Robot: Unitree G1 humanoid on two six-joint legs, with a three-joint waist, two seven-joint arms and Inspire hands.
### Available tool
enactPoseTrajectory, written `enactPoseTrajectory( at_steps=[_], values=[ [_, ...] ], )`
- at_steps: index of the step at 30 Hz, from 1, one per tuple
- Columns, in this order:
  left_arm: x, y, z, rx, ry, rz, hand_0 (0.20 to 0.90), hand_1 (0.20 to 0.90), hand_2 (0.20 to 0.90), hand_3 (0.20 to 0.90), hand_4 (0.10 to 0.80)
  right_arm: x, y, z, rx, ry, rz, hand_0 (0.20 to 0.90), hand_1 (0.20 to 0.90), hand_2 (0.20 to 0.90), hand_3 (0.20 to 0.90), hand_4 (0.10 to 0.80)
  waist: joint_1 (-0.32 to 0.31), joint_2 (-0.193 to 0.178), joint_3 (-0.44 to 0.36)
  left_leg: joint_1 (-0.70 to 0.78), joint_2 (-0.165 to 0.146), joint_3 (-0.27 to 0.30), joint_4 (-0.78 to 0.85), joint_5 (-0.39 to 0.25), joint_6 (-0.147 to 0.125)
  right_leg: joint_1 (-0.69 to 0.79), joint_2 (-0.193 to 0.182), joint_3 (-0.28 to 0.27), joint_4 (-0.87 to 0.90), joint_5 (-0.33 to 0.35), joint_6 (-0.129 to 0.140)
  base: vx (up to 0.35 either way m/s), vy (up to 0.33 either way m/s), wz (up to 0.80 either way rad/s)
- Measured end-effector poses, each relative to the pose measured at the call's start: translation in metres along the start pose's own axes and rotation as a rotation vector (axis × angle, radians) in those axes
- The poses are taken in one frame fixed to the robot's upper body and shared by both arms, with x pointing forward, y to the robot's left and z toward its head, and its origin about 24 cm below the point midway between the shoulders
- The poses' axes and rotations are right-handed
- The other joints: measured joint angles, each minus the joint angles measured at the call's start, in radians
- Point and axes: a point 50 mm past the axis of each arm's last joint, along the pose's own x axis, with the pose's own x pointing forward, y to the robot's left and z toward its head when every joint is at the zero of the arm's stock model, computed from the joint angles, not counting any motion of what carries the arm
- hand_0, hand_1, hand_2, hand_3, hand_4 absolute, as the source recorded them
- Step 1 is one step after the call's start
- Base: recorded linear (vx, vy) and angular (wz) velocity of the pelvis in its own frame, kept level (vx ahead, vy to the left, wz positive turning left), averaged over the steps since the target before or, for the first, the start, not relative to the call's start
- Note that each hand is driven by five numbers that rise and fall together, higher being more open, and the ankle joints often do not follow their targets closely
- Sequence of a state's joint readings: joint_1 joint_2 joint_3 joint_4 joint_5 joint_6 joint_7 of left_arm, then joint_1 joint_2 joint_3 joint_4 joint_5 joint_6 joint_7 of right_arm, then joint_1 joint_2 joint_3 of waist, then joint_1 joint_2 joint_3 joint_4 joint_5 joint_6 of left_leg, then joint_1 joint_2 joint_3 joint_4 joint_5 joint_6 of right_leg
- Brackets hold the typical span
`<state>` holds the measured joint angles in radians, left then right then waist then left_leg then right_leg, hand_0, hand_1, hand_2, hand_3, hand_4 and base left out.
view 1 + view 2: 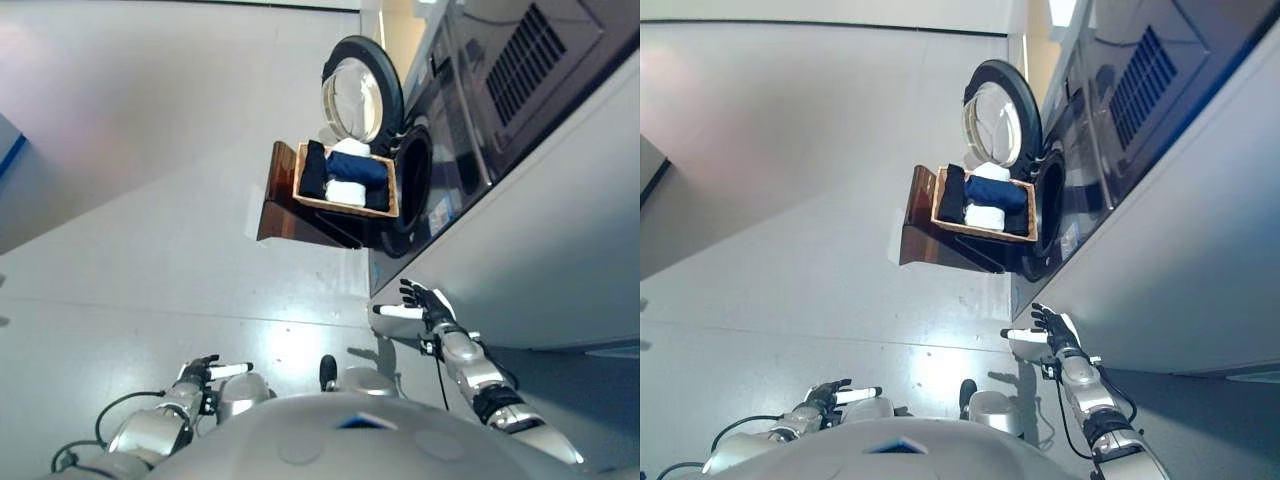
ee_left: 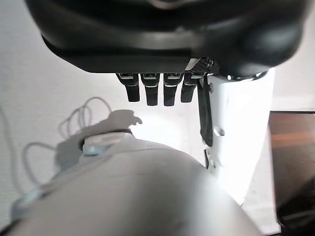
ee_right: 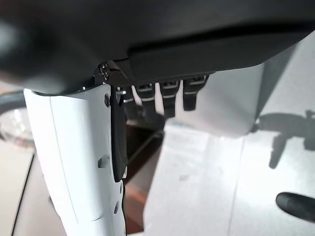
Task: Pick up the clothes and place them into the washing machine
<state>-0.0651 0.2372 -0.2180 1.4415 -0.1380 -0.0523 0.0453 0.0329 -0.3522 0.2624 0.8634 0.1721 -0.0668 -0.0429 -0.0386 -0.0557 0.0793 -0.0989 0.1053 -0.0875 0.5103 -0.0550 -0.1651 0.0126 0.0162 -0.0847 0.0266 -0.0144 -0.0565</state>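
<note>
We see the clothes (image 1: 345, 176) lying folded in a wicker basket (image 1: 303, 172) at the far side of the scene: a black piece on the left, a dark blue piece in the middle and white pieces at the far and near ends. The basket sits on top of a dark brown stand (image 1: 290, 210) just in front of the washing machine (image 1: 450, 160). The machine's round door (image 1: 358, 97) hangs open, swung out to the left on the far side of the basket, and the dark drum opening (image 1: 413, 185) shows just right of the basket. The basket touches or nearly touches the machine's front; we cannot tell which.

Our right hand (image 1: 425, 305) is raised on the near right, beside the grey side panel of the washing machine and well apart from the basket. Its fingers (image 3: 168, 96) are straight and relaxed, its white-covered thumb (image 3: 74, 157) stands out to the side, and it holds nothing.

Our left hand (image 1: 205, 372) hangs low on the near left above the pale grey floor (image 1: 150, 200), well apart from the clothes. Its fingers (image 2: 150, 91) are straight too and it is empty
</note>
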Motion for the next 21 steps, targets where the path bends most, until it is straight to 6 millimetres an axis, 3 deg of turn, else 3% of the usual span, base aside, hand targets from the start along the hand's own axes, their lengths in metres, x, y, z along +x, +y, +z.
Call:
enactPoseTrajectory(
  at_steps=[3, 4, 6, 9, 13, 15, 17, 19, 20, 21],
  values=[
    [0.001, 0.000, 0.008, -0.018, -0.026, 0.000, 0.900, 0.900, 0.900, 0.900, 0.800, -0.001, -0.002, -0.004, 0.011, 0.014, -0.007, 0.900, 0.900, 0.900, 0.900, 0.800, 0.004, -0.006, 0.014, -0.057, -0.015, 0.027, 0.025, 0.004, 0.035, 0.001, 0.000, 0.005, -0.008, 0.007, -0.033, 0.155, -0.042, 0.00],
    [0.001, 0.000, 0.009, -0.019, -0.029, 0.000, 0.900, 0.900, 0.900, 0.900, 0.800, -0.001, -0.002, -0.005, 0.010, 0.022, -0.008, 0.900, 0.900, 0.900, 0.900, 0.800, 0.003, -0.004, 0.017, -0.071, -0.022, 0.039, -0.005, -0.005, 0.036, 0.002, 0.002, 0.011, -0.014, 0.004, -0.040, 0.203, 0.020, 0.10],
    [0.001, 0.000, 0.017, -0.022, -0.048, 0.001, 0.900, 0.900, 0.900, 0.900, 0.800, -0.001, -0.002, -0.007, 0.011, 0.027, -0.011, 0.900, 0.900, 0.900, 0.900, 0.800, 0.021, -0.008, 0.046, -0.059, -0.046, 0.056, -0.239, 0.008, 0.046, 0.011, 0.002, 0.024, -0.029, 0.005, -0.043, 0.238, 0.040, 0.02],
    [0.001, -0.004, 0.021, -0.059, -0.061, -0.007, 0.900, 0.900, 0.900, 0.900, 0.800, -0.001, -0.004, -0.007, 0.008, 0.028, -0.017, 0.900, 0.900, 0.900, 0.900, 0.800, 0.038, 0.020, 0.082, -0.048, -0.046, 0.023, -0.519, 0.080, 0.035, 0.050, 0.035, 0.058, -0.054, 0.010, -0.048, 0.273, 0.038, -0.04],
    [0.001, -0.009, 0.030, -0.079, -0.098, -0.017, 0.900, 0.900, 0.900, 0.900, 0.800, -0.002, -0.002, -0.010, 0.005, 0.040, -0.012, 0.900, 0.900, 0.900, 0.900, 0.800, 0.077, 0.056, 0.111, -0.063, -0.029, 0.039, -0.595, 0.119, 0.001, 0.116, 0.074, 0.132, -0.100, 0.011, -0.052, 0.272, 0.074, -0.46],
    [0.001, -0.009, 0.030, -0.093, -0.096, -0.016, 0.900, 0.900, 0.900, 0.900, 0.800, -0.002, 0.001, -0.013, 0.007, 0.054, -0.005, 0.900, 0.900, 0.900, 0.900, 0.800, 0.083, 0.068, 0.106, -0.071, -0.023, 0.066, -0.582, 0.124, 0.006, 0.146, 0.073, 0.169, -0.109, -0.004, -0.039, 0.413, 0.167, -0.60],
    [0.001, -0.010, 0.026, -0.096, -0.087, -0.019, 0.900, 0.900, 0.900, 0.900, 0.800, -0.003, 0.002, -0.018, 0.004, 0.073, -0.004, 0.900, 0.900, 0.900, 0.900, 0.800, 0.083, 0.083, 0.094, -0.059, -0.015, 0.066, -0.585, 0.140, 0.024, 0.173, 0.064, 0.211, -0.109, -0.036, -0.008, 0.381, 0.181, -0.63],
    [0.001, -0.010, 0.022, -0.105, -0.078, -0.016, 0.900, 0.900, 0.900, 0.900, 0.800, -0.003, 0.003, -0.019, 0.004, 0.077, 0.000, 0.900, 0.900, 0.900, 0.900, 0.800, 0.083, 0.071, 0.092, -0.017, -0.038, 0.094, -0.589, 0.225, 0.104, 0.191, 0.034, 0.241, -0.100, -0.065, 0.033, 0.385, 0.260, -0.72],
    [0.000, -0.007, 0.014, -0.107, -0.061, -0.007, 0.900, 0.900, 0.900, 0.900, 0.800, -0.003, 0.008, -0.019, 0.007, 0.073, 0.012, 0.900, 0.900, 0.900, 0.900, 0.800, 0.086, 0.051, 0.081, 0.006, -0.066, 0.126, -0.589, 0.243, 0.198, 0.198, -0.003, 0.236, -0.081, -0.093, 0.065, 0.355, 0.274, -0.69],
    [0.000, -0.005, 0.012, -0.108, -0.055, -0.002, 0.900, 0.900, 0.900, 0.900, 0.800, -0.003, 0.010, -0.018, 0.007, 0.070, 0.019, 0.900, 0.900, 0.900, 0.900, 0.800, 0.083, 0.037, 0.074, 0.012, -0.085, 0.131, -0.587, 0.249, 0.212, 0.200, -0.016, 0.230, -0.081, -0.102, 0.079, 0.340, 0.264, -0.57]
  ],
)
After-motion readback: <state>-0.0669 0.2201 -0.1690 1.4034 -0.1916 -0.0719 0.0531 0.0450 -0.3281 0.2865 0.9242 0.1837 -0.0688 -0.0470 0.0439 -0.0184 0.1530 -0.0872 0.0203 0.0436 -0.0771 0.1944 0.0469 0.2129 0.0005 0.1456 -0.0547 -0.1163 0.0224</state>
